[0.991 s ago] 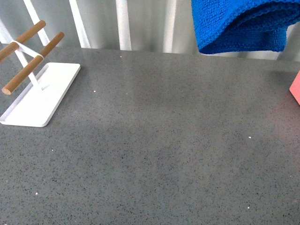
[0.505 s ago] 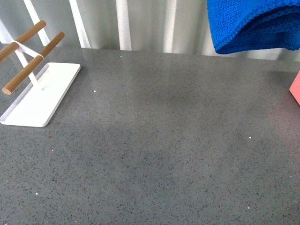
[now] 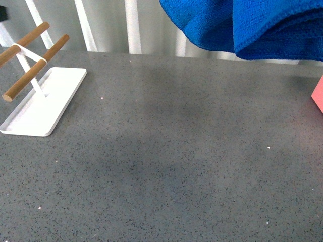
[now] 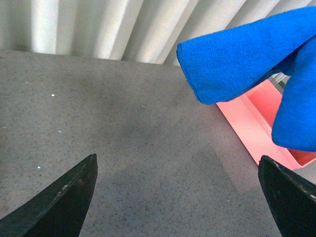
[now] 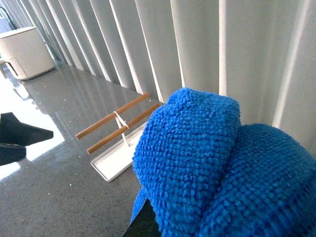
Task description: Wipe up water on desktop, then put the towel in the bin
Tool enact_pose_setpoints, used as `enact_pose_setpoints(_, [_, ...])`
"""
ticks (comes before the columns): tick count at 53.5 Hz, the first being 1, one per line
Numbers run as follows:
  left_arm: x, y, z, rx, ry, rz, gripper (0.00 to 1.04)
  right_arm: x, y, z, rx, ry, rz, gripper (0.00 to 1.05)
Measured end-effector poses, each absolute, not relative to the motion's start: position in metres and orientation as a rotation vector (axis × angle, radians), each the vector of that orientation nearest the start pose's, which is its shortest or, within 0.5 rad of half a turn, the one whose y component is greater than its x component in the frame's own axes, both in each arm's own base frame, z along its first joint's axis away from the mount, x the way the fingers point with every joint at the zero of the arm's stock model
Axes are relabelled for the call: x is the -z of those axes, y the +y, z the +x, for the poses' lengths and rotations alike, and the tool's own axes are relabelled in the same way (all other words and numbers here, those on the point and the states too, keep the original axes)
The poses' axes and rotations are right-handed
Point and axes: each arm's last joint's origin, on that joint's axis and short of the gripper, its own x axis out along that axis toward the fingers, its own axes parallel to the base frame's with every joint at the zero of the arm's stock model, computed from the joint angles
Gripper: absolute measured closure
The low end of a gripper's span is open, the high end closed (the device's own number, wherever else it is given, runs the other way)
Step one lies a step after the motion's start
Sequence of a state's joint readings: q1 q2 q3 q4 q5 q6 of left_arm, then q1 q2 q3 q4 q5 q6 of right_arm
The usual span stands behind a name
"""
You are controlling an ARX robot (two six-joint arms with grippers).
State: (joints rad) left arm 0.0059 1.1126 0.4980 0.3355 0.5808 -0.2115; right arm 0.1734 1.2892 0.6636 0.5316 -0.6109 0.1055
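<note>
Left end effector gapes empty; right end effector grips towel above desktop.

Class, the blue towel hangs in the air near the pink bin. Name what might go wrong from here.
1. A loose flap of the towel droops well to the side of the pink bin. It may drape over the rim or land on the desktop when released.
2. The towel covers the lower right of the right wrist view, so the drop may be poorly aimed.
</note>
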Motion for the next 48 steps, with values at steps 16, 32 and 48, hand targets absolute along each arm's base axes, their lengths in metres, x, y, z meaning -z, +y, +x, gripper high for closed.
enact_pose_setpoints(16, [-0.204,0.059,0.169,0.329,0.316,-0.382,0.07,-0.247,0.061,0.267,-0.756,0.157,0.113,1.01])
enact_pose_setpoints(32, [-0.186,0.054,0.144,-0.018,0.012,-0.037,0.48,-0.243,0.063,0.267,-0.747,0.168,0.103,1.01])
enact_pose_setpoints(48, [-0.177,0.03,0.132,-0.014,0.012,-0.016,0.95,-0.241,0.061,0.268,-0.723,0.18,0.103,1.01])
